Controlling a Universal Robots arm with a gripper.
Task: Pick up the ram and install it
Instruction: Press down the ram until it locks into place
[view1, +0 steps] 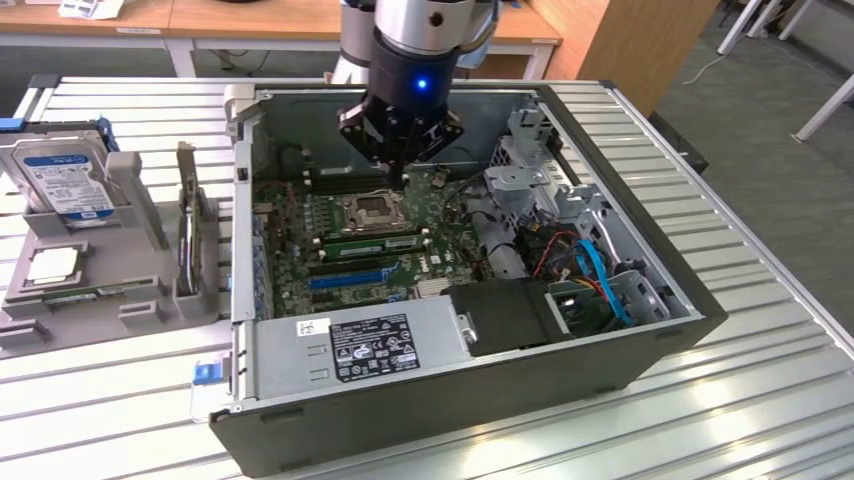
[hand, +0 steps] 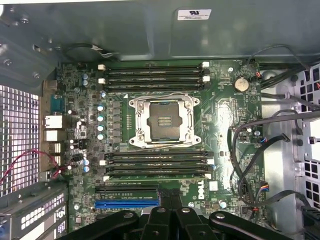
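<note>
A thin green ram (hand: 155, 175) stands seated in one of the black memory slots just beside the processor socket (hand: 161, 122). In the exterior view this ram (view1: 376, 241) lies across the motherboard, nearer the socket than the power supply. My gripper (view1: 400, 168) hangs inside the open computer case, above the bank of memory slots on the socket's near side, and is apart from the ram. In the wrist view the gripper (hand: 167, 200) is shut, and nothing shows between its black fingers (hand: 159, 212).
The case wall (view1: 248, 200) rings the motherboard. A power supply (view1: 360, 345) sits at the case's near side. Cables (hand: 250, 150) and a drive cage (view1: 534, 190) crowd the exterior view's right. On the exterior view's left, a grey fixture (view1: 134, 300) holds a hard drive (view1: 64, 180).
</note>
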